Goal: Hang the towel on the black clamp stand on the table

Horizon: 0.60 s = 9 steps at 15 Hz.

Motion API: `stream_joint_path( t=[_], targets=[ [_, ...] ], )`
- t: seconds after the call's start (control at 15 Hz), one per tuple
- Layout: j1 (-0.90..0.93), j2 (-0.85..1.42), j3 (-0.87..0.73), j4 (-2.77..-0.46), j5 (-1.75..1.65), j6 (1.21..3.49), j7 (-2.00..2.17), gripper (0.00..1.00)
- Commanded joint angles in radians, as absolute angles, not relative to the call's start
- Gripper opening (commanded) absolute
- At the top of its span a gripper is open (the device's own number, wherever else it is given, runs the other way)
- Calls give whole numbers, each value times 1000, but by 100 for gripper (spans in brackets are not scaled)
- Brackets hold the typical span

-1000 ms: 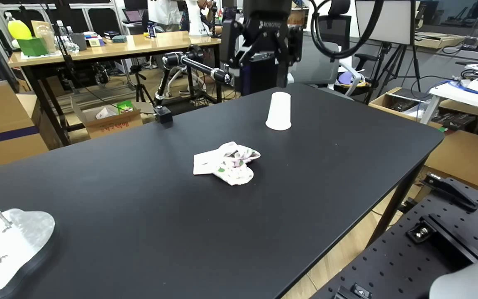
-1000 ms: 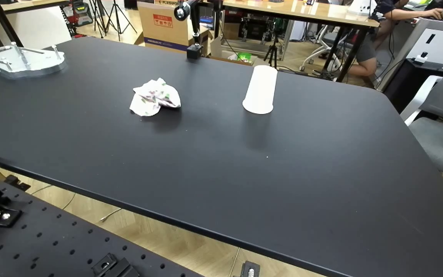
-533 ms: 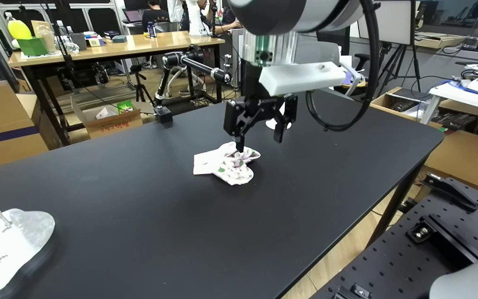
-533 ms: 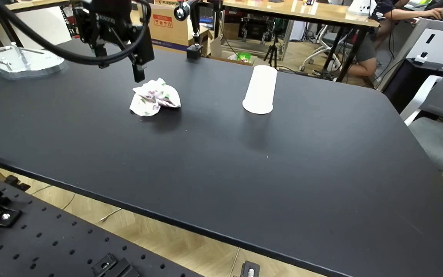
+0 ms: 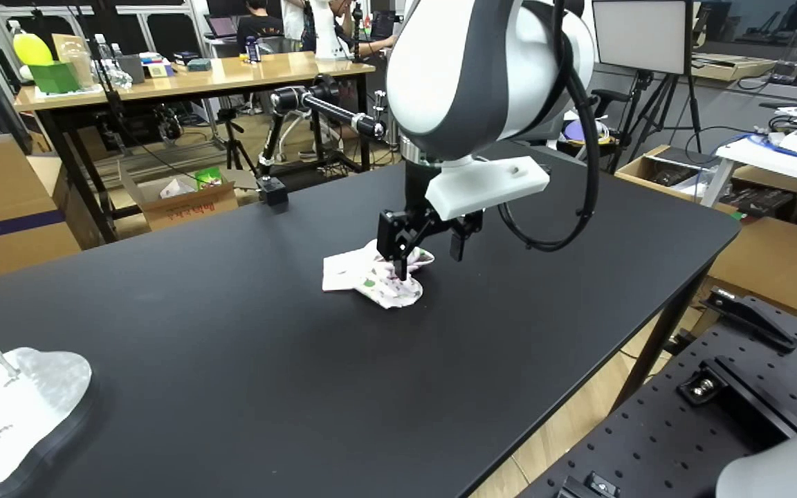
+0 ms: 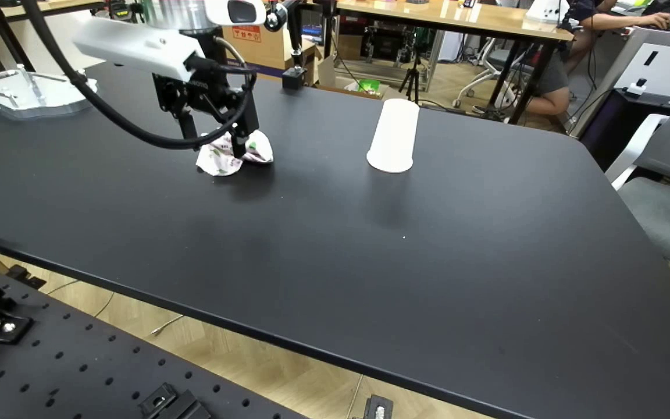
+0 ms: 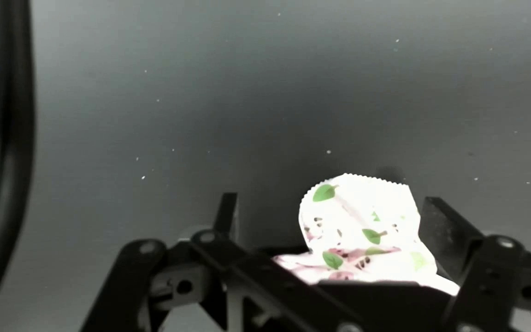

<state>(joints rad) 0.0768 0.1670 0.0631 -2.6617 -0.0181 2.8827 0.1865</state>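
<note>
A crumpled white towel with green leaf and pink prints lies on the black table; it also shows in an exterior view and in the wrist view. My gripper is open and low over the towel, pointing down. In the wrist view the towel lies between the two spread fingers, close to the right one; the left one stands apart from it. A black clamp stand with a jointed arm is fixed at the table's back edge; its base also shows in an exterior view.
A white cup stands upside down on the table; the arm hides it in an exterior view. A metal plate with upright pegs lies at one end of the table. The clamp stand's arm reaches in over the table.
My gripper has come down to the towel from high above it. It stays open. The towel, cup and clamp stand have not moved.
</note>
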Motion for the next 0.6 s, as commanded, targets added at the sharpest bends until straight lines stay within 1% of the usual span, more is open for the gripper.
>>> stream_joint_path(
  t=[0.0, 0.4, 0.47, 0.53],
  targets=[
    [126, 258, 2, -2587, -96, 2905, 237, 100],
    [200, 362, -79, -2477, -165, 2906, 219, 100],
    [203, 377, -78, -2461, -164, 2909, 209, 75],
    [197, 390, -67, -2447, -149, 2908, 195, 75]
  ],
)
